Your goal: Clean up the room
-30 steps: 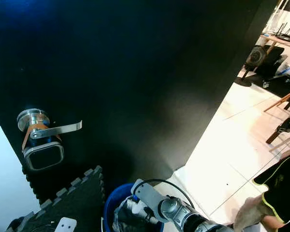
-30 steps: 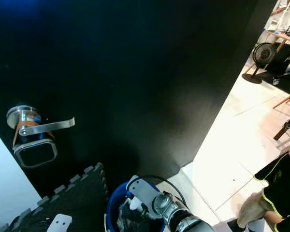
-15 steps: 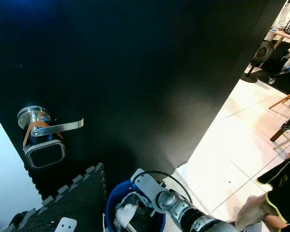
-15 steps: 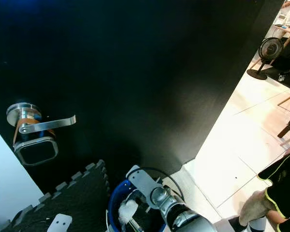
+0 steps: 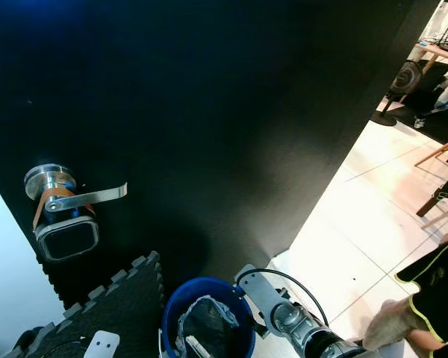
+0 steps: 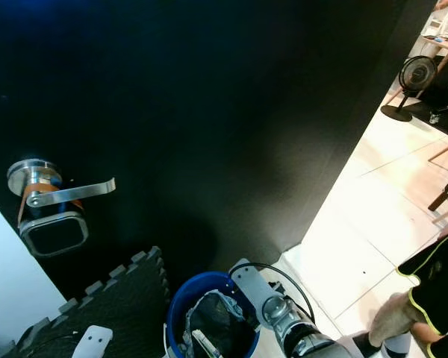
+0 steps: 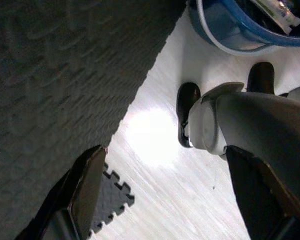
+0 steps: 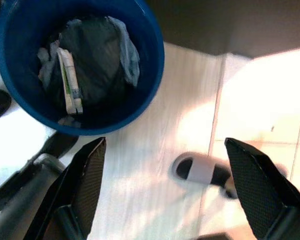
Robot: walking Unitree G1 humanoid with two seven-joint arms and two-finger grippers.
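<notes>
Your right gripper hangs beside the blue bin, jaws spread, empty; tube lies binned. Go find more litter.

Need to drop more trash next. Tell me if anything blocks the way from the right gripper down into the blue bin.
Nothing visible does. The right gripper is open and empty beside the blue bin. The bin's mouth is uncovered, with a black liner and a small tube-like wrapper already inside.
</notes>
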